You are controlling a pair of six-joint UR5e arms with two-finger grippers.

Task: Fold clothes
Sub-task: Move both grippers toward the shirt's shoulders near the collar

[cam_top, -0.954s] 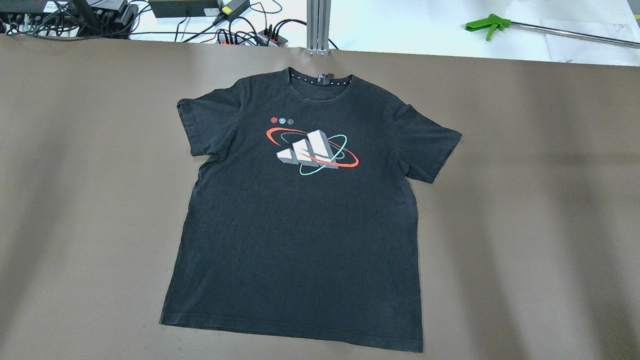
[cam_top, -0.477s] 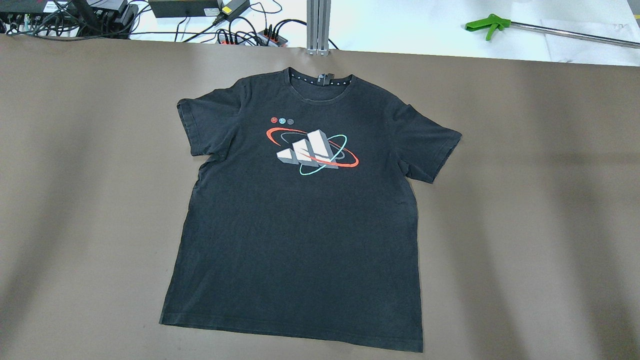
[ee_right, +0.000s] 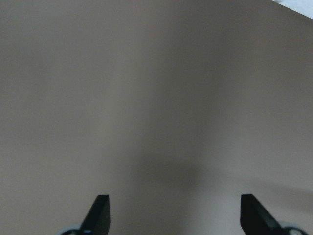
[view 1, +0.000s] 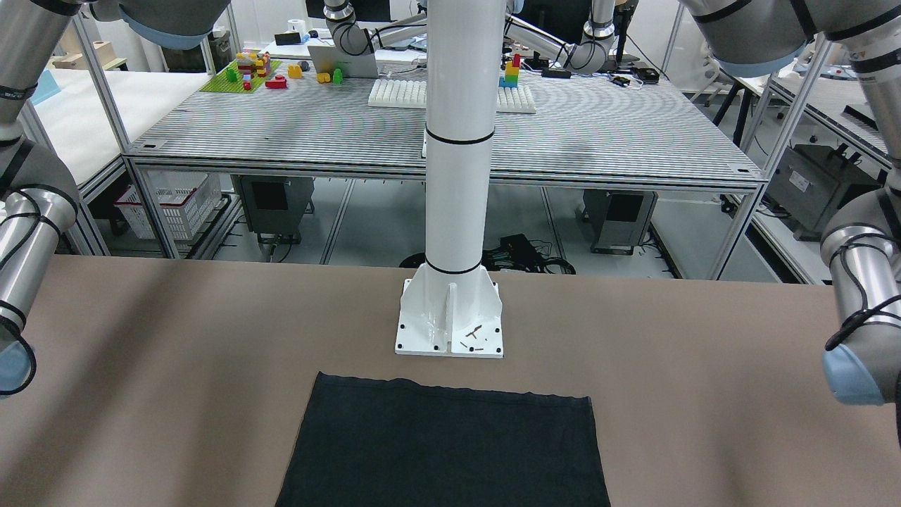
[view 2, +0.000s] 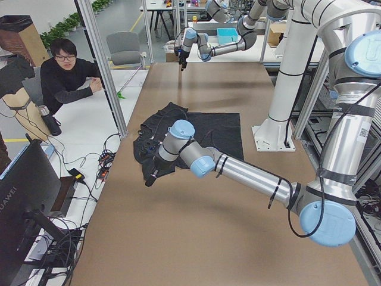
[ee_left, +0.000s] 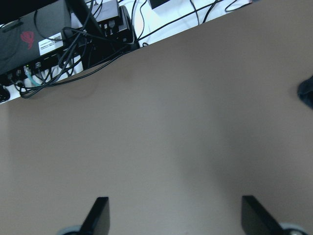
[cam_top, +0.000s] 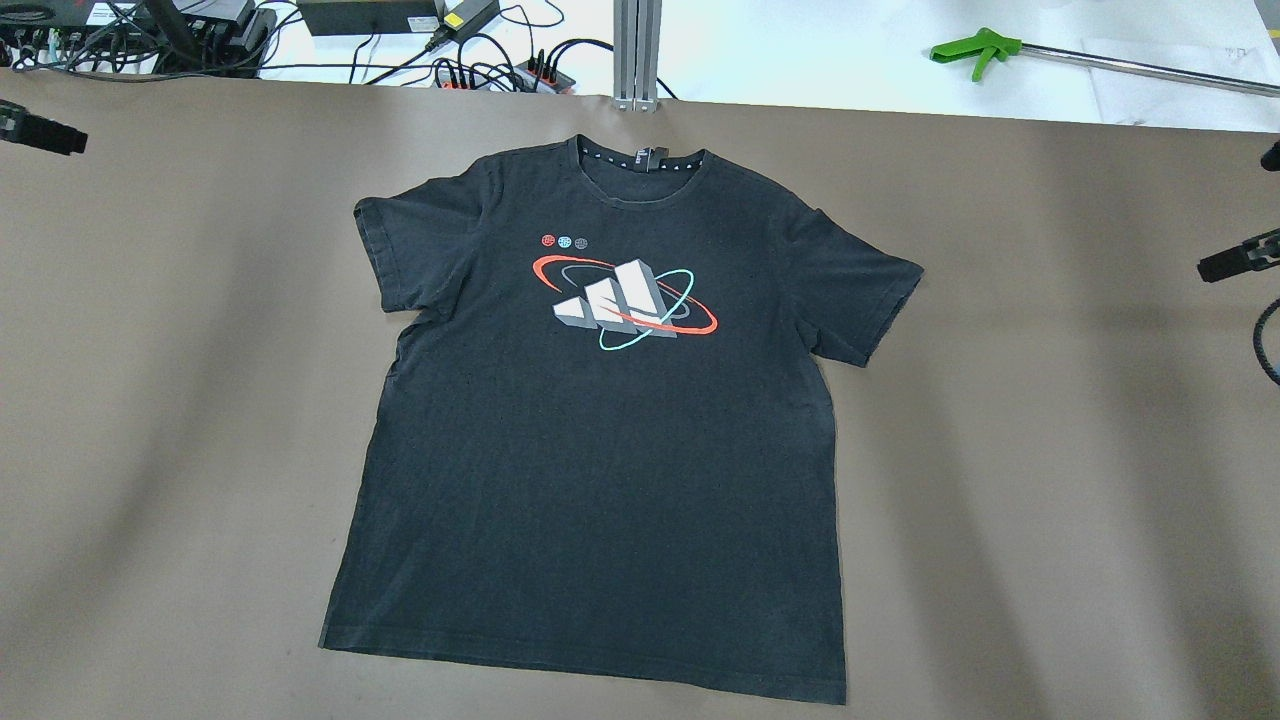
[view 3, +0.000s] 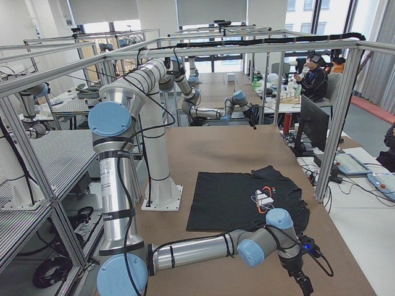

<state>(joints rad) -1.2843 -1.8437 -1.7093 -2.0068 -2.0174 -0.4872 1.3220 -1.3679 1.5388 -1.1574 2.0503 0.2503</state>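
Flanking the shirt (cam_top: 600, 450), we hold left hand (ee_left: 177, 215) and right hand (ee_right: 176, 214) open, empty; it lies flat on the surface (cam_top: 1050, 500), ready for folding.

Open tabletop (cam_top: 1050, 450) lies either side of the shirt (cam_top: 600, 470); the white pillar (view 1: 459, 176) stands near its hem.

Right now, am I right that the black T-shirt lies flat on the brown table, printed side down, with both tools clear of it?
Not quite: the overhead view shows the black T-shirt printed side up. It lies flat on the brown table, with the left tool and right tool clear.
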